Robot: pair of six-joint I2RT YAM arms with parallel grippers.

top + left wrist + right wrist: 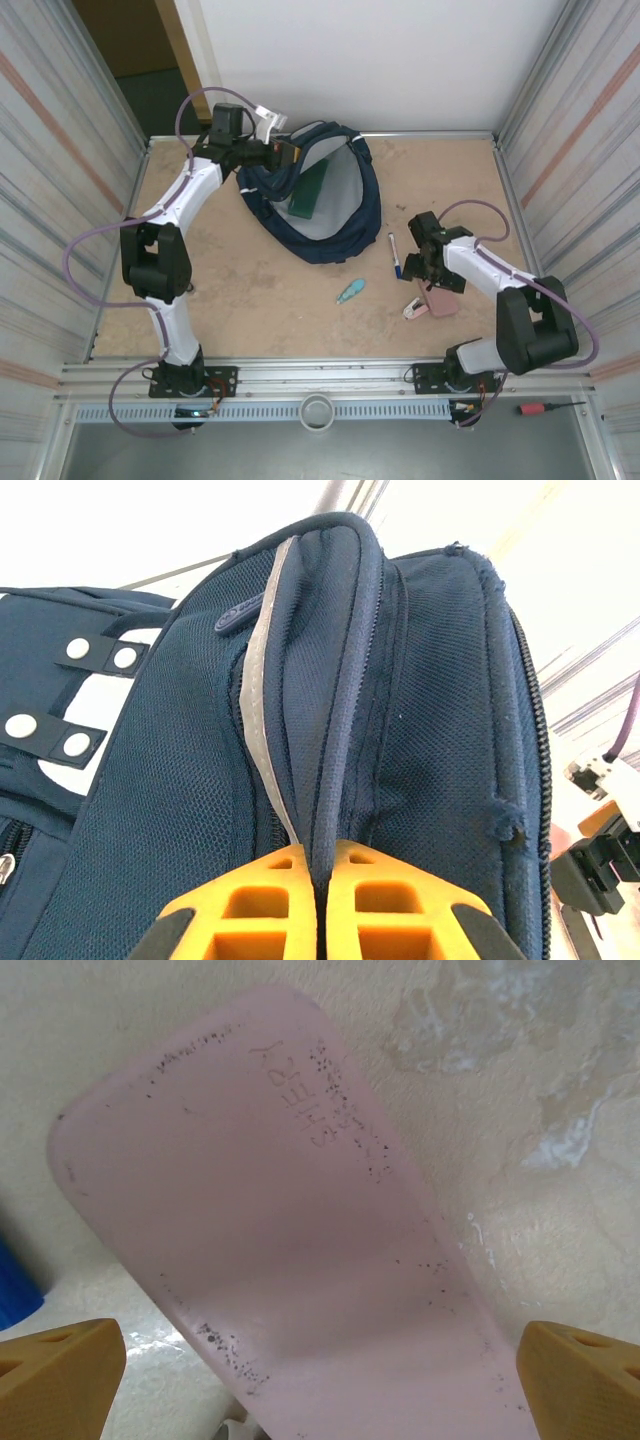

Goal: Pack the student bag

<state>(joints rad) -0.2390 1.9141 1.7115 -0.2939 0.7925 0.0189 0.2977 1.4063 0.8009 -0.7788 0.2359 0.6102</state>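
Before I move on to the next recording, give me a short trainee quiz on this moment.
1. True or false: the left tool is shut on a fold of the student bag.
2. Multiple choice: what lies on the table between the fingers of the open right tool? A) a pink slab; B) a red apple; C) a metal spoon.
3. Short answer: what colour is the packed object lying in the bag's opening?

Key: 1 true; 2 A; 3 dark green.
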